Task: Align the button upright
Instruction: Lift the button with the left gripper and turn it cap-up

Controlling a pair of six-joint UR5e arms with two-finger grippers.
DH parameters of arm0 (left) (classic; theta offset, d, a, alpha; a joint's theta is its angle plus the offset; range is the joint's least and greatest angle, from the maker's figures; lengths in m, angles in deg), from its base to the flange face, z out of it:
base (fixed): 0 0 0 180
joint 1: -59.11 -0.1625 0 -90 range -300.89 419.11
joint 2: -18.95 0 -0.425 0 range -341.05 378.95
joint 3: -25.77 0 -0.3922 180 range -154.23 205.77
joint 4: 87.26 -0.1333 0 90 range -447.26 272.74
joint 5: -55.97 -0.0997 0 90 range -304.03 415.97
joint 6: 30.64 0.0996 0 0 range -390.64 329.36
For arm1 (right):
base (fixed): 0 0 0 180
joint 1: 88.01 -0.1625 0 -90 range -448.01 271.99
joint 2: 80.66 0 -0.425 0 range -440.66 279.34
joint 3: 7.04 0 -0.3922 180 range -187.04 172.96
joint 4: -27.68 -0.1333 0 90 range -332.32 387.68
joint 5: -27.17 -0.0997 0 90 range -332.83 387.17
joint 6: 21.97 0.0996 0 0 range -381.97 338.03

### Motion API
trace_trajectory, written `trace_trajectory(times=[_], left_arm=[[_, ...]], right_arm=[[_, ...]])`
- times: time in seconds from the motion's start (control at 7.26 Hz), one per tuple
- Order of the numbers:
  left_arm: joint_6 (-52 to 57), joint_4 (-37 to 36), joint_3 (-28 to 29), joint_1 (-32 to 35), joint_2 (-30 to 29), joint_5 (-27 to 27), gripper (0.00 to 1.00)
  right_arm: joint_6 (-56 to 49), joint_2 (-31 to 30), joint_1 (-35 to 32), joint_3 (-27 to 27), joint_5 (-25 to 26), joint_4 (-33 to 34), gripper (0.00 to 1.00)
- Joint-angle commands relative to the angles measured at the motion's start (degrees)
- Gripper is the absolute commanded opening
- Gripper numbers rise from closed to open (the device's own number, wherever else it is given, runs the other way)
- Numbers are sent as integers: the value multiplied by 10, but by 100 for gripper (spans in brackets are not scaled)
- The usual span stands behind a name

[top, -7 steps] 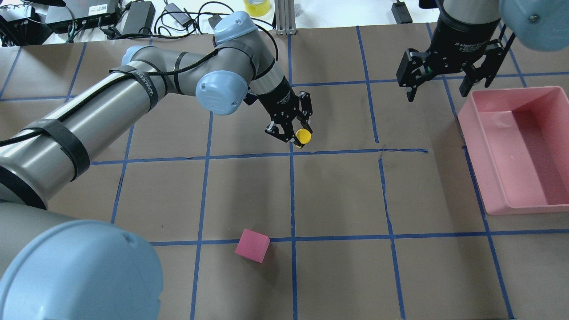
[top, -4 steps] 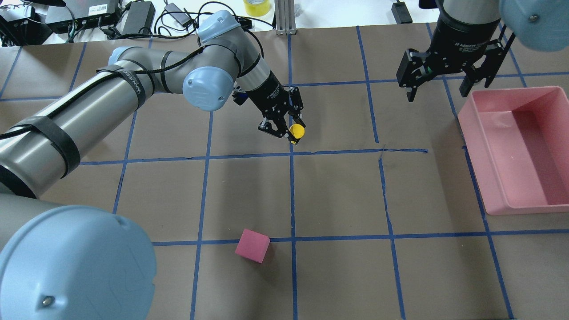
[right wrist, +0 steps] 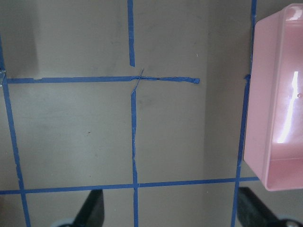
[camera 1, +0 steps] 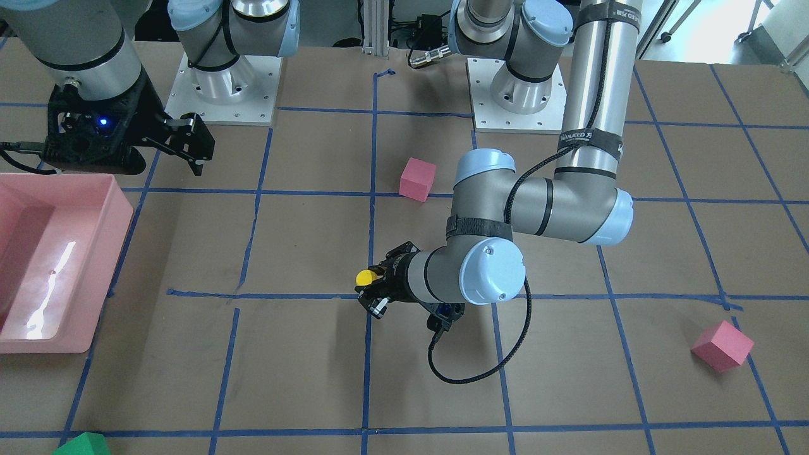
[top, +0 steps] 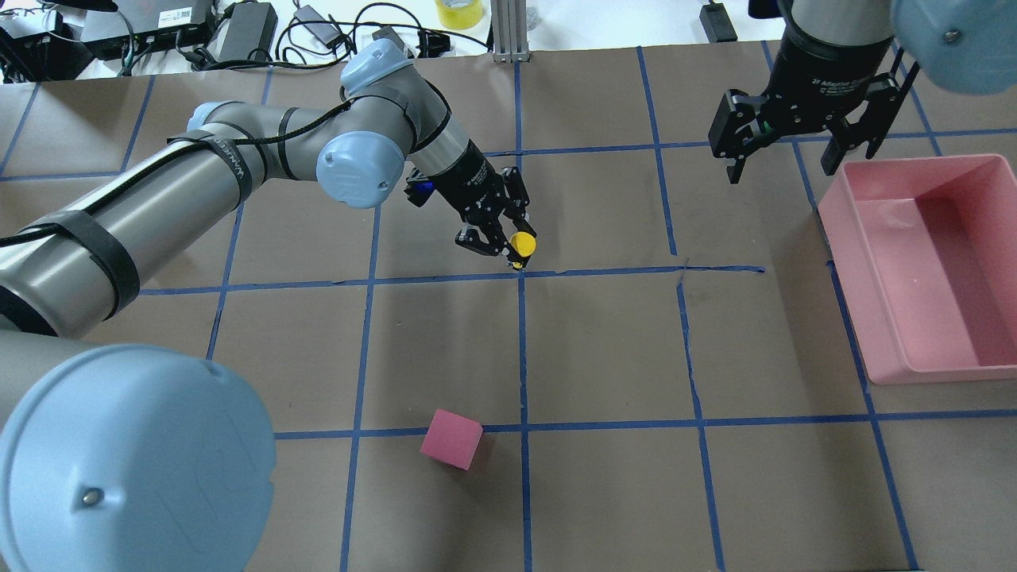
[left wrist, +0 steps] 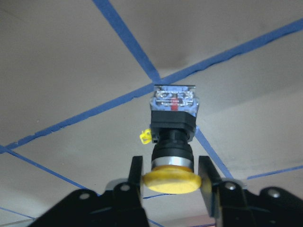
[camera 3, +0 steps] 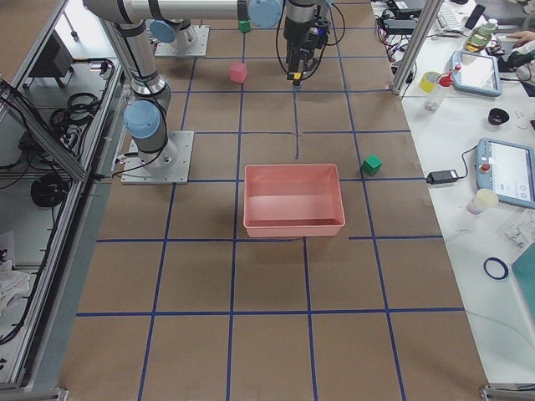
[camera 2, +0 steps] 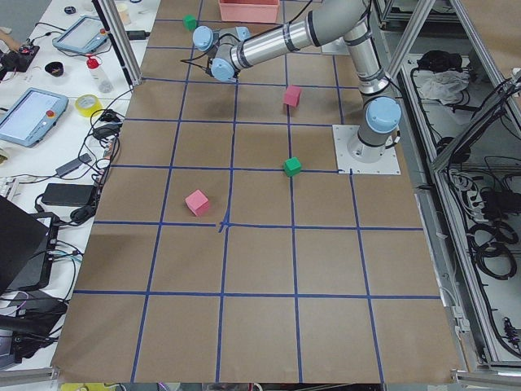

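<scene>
The button (top: 522,242) has a round yellow cap, a black body and a grey contact block (left wrist: 173,100). My left gripper (top: 508,243) is shut on it just below the cap, with a finger (left wrist: 136,176) on each side. The button is held nearly upright with the cap upward. Its block is at or just above the table, over a blue tape crossing. It also shows in the front view (camera 1: 364,277). My right gripper (top: 783,163) is open and empty, high above the table's far right, next to the pink bin.
A pink bin (top: 874,318) stands at the right edge. A pink cube (top: 451,438) lies near the front centre. Another pink cube (camera 1: 722,345) and a green cube (camera 1: 82,445) lie on the far side. Cables and power bricks (top: 246,28) line the far edge.
My left arm has swung a little to the left and lowered, carrying the button toward the tape crossing. The right arm has not moved.
</scene>
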Motion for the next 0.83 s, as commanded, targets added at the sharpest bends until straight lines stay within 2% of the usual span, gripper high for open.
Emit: trace_trajectory(times=[0.0,0.14,0.28,0.41,0.69], left_arm=[[4,-1,-8,-2,-2,1,0],[4,-1,-9,-2,-4,0,11],[7,-2,-10,-2,-3,0,29],[8,-3,-10,-2,-3,0,50],[10,-5,-11,-2,3,-2,100]], right_arm=[[0,0,0,0,0,0,100],[0,0,0,0,0,0,100],[0,-1,0,1,0,-1,100],[0,-1,0,1,0,0,100],[0,-1,0,1,0,1,100]])
